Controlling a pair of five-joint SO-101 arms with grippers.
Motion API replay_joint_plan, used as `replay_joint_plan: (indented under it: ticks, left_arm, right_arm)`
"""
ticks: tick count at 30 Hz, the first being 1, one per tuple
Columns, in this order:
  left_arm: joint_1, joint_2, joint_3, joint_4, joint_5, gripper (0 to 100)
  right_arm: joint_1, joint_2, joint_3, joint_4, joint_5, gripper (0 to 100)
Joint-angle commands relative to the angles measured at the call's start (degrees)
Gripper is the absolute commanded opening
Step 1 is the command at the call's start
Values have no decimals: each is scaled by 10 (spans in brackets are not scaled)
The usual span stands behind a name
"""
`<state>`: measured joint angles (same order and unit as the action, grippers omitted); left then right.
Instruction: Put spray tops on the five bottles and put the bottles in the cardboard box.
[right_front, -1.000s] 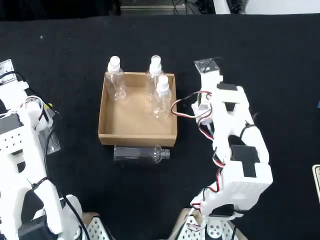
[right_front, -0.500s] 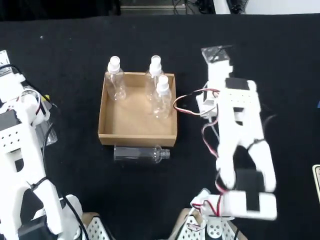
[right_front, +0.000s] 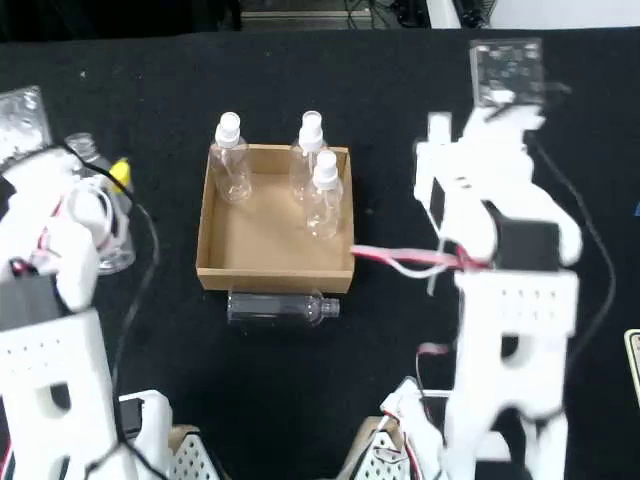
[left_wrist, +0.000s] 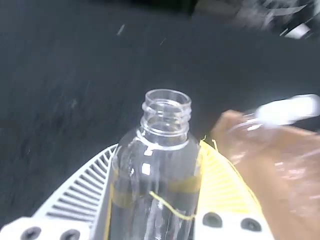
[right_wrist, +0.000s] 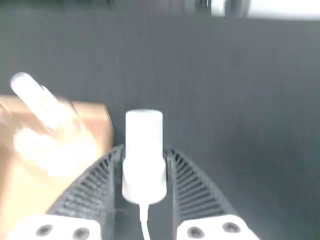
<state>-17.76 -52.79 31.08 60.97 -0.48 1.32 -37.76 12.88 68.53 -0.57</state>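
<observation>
A clear bottle (left_wrist: 165, 130) with a bare neck stands upright in my left gripper (left_wrist: 156, 165), which is shut on its body; from above this bottle (right_front: 100, 205) hangs left of the cardboard box (right_front: 275, 270). My right gripper (right_wrist: 144, 160) is shut on a white spray top (right_wrist: 144, 142), held right of the box with the spray top (right_front: 438, 132) pointing away. Two capped bottles (right_front: 323, 195) stand at the box's far corners, a third nearer, by its right wall. Another uncapped bottle (right_front: 280, 307) lies on its side in front of the box.
The black table cloth (right_front: 180, 90) spreads around the box. A pale object (right_front: 632, 365) sits at the table's right edge. The arm bases (right_front: 400, 450) stand at the near edge, with red and white cables (right_front: 400, 260) trailing beside the box's right wall.
Both arms have risen and swung toward the far side. The left one lifted its bottle upright beside the box; the right one carried the spray top up and to the right.
</observation>
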Motion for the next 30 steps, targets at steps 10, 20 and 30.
replay_joint_plan:
  ticks: [10,20,30]
  left_arm:
    - [281,-312,236,-134,4,33]
    - [362,-507,403,-209,1,34]
    - [362,-513,415,-210,2,34]
  right_arm:
    - [-179,-116,-116,-107,-164,11]
    - [-219,-119,-93,-249,-167,11]
    - [-342,-116,-49,-333,-162,11]
